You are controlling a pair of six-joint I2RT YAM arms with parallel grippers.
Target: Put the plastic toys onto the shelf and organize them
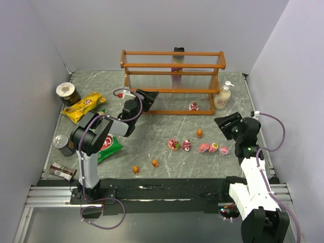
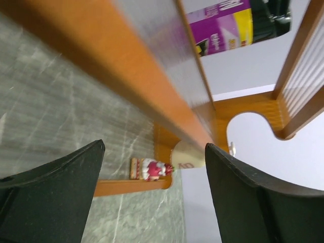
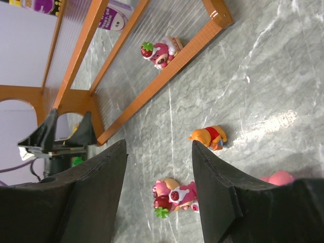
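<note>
– Orange-brown wood frames the shelf, which stands at the back of the grey marbled worktop. Where are the toys?

– One pink toy, with a red strawberry by its head, stands on the lowest tier near the right end. The other eight lie on the worktop in front of the shelf.

– How are they spread?

– A lone orange toy is nearest the shelf. Closer to the arms runs a loose row of five pink ones, right of the middle. Two more orange ones sit left of that row, near the front edge.

– And the left fingers?

– Apart, with nothing between them. They are at the left end of the shelf, close by its second-lowest front rail. I cannot tell whether they touch the wood. From the wrist, the pink toy on the tier shows far off in the gap.

– The right fingers?

– Apart as well, and empty. They hang above the worktop just right of the pink row, pointing towards the shelf.

– Anything else around?

– A soap bottle stands just beside the shelf's right end, and a dark bottle with a purple label is behind it. On the left lie a yellow chip bag, a green chip bag partly under the left arm, and two cans.
</note>
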